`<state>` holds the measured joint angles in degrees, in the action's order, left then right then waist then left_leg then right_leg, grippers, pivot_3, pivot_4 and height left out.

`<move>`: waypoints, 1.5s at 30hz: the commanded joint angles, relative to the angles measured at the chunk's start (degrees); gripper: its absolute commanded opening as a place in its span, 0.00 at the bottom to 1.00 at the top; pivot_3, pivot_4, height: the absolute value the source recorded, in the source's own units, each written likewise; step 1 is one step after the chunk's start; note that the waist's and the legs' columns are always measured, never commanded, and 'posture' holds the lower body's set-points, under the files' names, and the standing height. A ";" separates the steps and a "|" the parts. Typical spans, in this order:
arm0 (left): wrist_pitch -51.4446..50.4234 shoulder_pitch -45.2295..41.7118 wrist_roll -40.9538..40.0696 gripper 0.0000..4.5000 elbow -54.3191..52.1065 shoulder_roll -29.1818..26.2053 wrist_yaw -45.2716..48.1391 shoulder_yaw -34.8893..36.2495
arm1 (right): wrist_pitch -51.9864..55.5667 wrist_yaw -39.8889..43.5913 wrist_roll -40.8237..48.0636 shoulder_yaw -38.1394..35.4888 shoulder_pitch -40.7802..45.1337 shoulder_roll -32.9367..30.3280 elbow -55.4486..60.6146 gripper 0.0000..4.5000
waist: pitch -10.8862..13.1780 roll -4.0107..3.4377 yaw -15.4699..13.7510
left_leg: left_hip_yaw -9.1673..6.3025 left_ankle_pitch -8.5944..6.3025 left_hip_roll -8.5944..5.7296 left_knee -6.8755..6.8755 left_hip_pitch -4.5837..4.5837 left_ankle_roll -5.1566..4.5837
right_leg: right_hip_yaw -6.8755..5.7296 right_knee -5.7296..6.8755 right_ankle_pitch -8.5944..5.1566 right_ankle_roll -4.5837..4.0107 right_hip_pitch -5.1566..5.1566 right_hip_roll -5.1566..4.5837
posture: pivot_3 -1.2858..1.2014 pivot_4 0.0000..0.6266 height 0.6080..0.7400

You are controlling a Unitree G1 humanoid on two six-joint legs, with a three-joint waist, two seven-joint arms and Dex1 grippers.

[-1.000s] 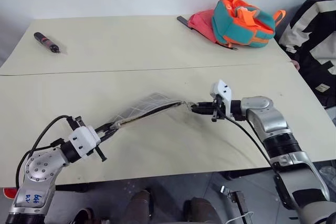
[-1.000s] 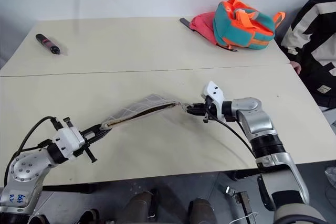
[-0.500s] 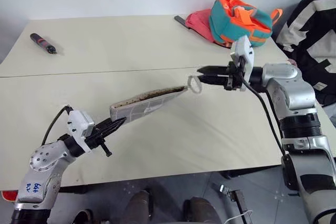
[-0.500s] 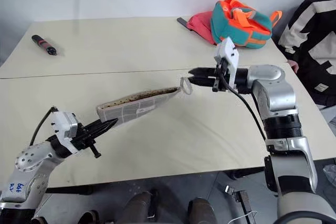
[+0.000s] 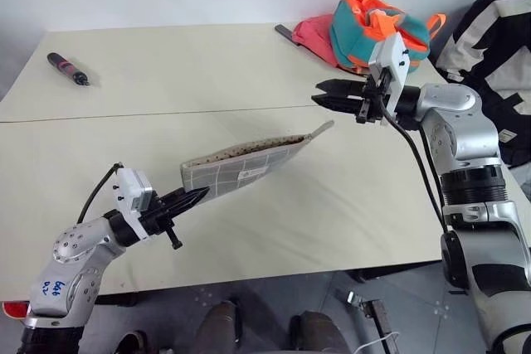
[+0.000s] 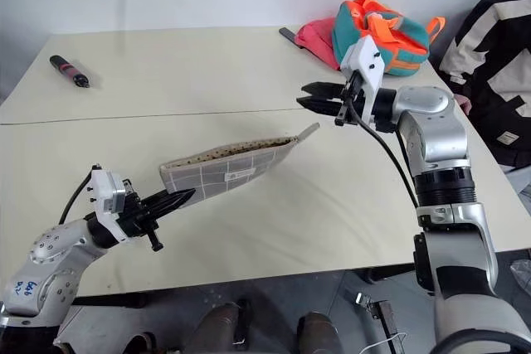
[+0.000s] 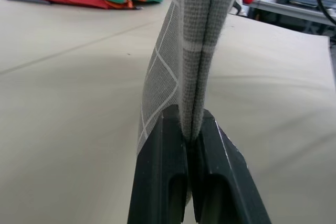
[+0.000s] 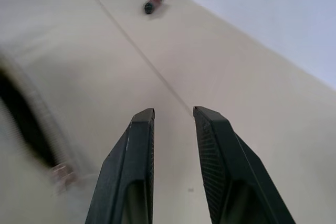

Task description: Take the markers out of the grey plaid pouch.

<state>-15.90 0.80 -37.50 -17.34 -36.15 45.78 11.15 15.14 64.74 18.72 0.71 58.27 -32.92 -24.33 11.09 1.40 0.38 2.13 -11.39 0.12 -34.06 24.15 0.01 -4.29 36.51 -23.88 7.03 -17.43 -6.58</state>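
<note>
Not much to read from where I'm sitting: there's blue handwriting on a white sticker on my left arm, but I can't make it out, and the small light tag on the side of the grey plaid pouch (image 5: pixel 249 162) is too tiny to read.

Counting: one pouch, one teal-and-orange backpack (image 5: pixel 382 31) at the far right of the table (image 5: pixel 166 64) with one pink thing (image 5: pixel 317 36) lying against it, and one thick black-and-red pen-shaped thing (image 5: pixel 68 69) far left.

My left gripper (image 5: pixel 196 197) has its fingers (image 7: pixel 163 182) pinched tight on the near-left end of the pouch, holding it up off the table. The pouch slants away to the right, speckled tan lining showing along its top edge. What's in it I can't tell.

My right gripper (image 6: pixel 305 100) hangs above and just right of the pouch's far end, fingers (image 8: pixel 134 166) a narrow gap apart, gripping nothing.
</note>
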 commanded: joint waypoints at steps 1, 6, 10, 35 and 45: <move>-1.58 0.43 -2.46 0.00 -3.89 1.21 0.08 0.19 | 1.52 3.09 2.56 -0.05 -0.77 0.09 6.51 0.27 | 0.00 0.00 -0.07 | -0.01 0.00 0.01 0.01 0.00 0.00 | 0.00 -0.01 0.00 0.00 0.01 0.00 | 0.52 0.24 1.00; -4.67 -0.50 -0.29 0.00 -6.24 2.44 -0.84 -4.11 | 6.72 6.20 3.41 6.08 -7.29 0.63 20.25 0.07 | 0.00 0.00 -0.25 | -0.03 -0.01 0.01 0.00 0.00 -0.01 | 0.02 0.00 0.02 0.01 0.05 -0.07 | 0.52 0.24 1.00; -4.34 -0.33 0.20 0.00 -6.25 3.58 -1.31 -4.36 | 5.67 8.41 0.34 9.39 -8.94 -2.00 23.16 0.01 | 0.00 0.00 -0.27 | -0.01 -0.02 -0.02 0.00 0.02 -0.03 | 0.03 -0.04 0.02 0.02 0.03 -0.03 | 0.52 0.24 1.00; -2.98 -0.18 4.49 0.00 -5.22 6.57 -1.89 -6.46 | 9.11 12.19 1.17 11.75 -9.04 -5.27 27.73 0.01 | 0.00 0.00 -0.30 | -0.02 -0.07 0.02 -0.01 0.02 -0.08 | 0.02 -0.37 0.11 0.06 0.12 -0.06 | 0.52 0.24 1.00; -2.38 -0.45 5.93 0.00 -3.95 7.94 -2.42 -7.04 | -1.38 11.00 -9.91 18.26 -9.35 -4.50 23.53 0.01 | 0.00 0.00 -0.31 | -0.01 -0.07 0.01 -0.02 0.02 -0.09 | 0.01 -0.49 0.16 0.10 0.19 -0.02 | 0.52 0.24 1.00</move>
<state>-19.79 0.54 -32.04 -21.30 -28.66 43.43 4.07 16.80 76.20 11.37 17.78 48.35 -37.43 -0.58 11.09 1.40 0.07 2.12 -11.46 0.13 -34.08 24.16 -0.08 -4.28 36.02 -23.72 7.14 -17.23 -6.60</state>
